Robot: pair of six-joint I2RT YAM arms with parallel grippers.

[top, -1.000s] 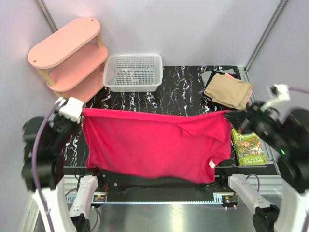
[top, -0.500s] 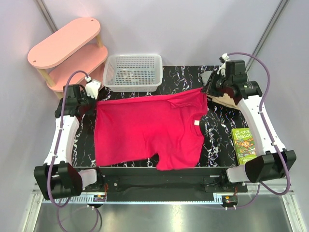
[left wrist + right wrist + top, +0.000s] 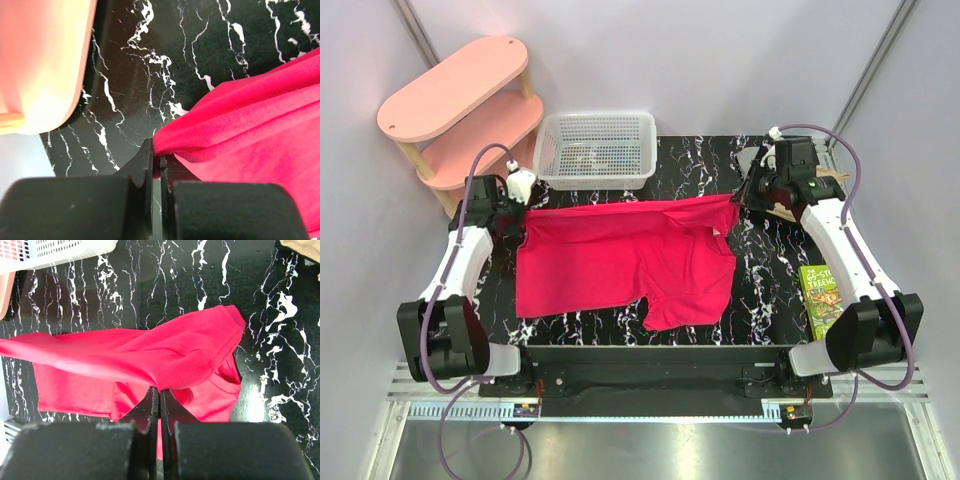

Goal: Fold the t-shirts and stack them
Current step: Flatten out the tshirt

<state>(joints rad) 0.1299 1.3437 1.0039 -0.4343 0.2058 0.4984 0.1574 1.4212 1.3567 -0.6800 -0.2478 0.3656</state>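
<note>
We have the crimson-pink tee [image 3: 620, 265] spread over the middle of the black marble table [image 3: 770, 290]. Its near part lies on the surface and its far edge is stretched between our two arms. The left gripper [image 3: 156, 164] is clamped nearly shut on the tee's far left corner, close to the table's left edge. The right gripper [image 3: 159, 392] is pinched tight on a gathered fold at the far right of the tee, toward the far right corner of the table. A folded tan shirt [image 3: 836, 178] sits at that corner.

We judge this to be the lay-out step before the first fold. To do it well, we should:
- keep the far edge taut and level, and lower both corners together
- let go only once the cloth rests flat

The right side looks bunched near the collar, so a slight outward pull there would smooth it. We should keep that pull short of the tan shirt and the white mesh basket [image 3: 595, 118].
</note>
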